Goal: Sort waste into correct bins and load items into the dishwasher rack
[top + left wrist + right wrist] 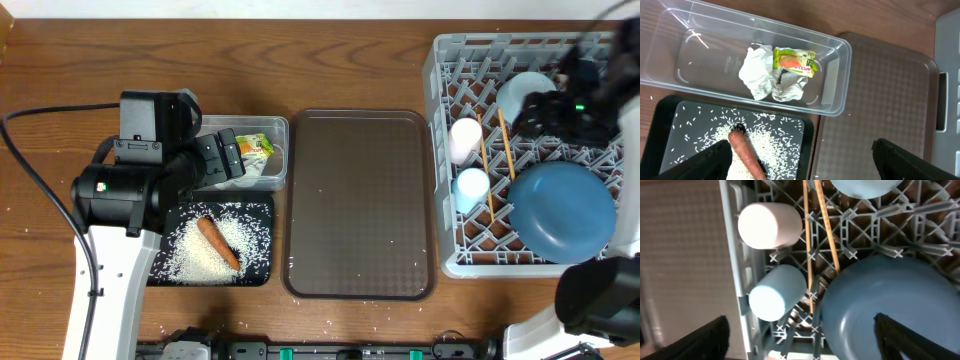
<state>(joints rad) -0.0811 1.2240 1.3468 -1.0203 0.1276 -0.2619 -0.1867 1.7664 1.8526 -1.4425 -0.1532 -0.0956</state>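
Left fingers (707, 164) spread wide, hold nothing, above clear tub (837, 70) with wrapper (777, 72) inside. Carrot (745, 152), rice (772, 140) in black tray (665, 120), front left of surface (60, 60). Right fingers (702, 340) spread wide, empty, over rack (732, 255) at right edge. Inside: pink cup (767, 225), light blue cup (775, 292), chopsticks (825, 220), blue plate (880, 310).

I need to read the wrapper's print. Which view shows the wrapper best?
Left wrist: the wrapper lies close and unobstructed in the clear tub, print facing up. Overhead shows it small, beside the left arm. Right wrist does not show it.
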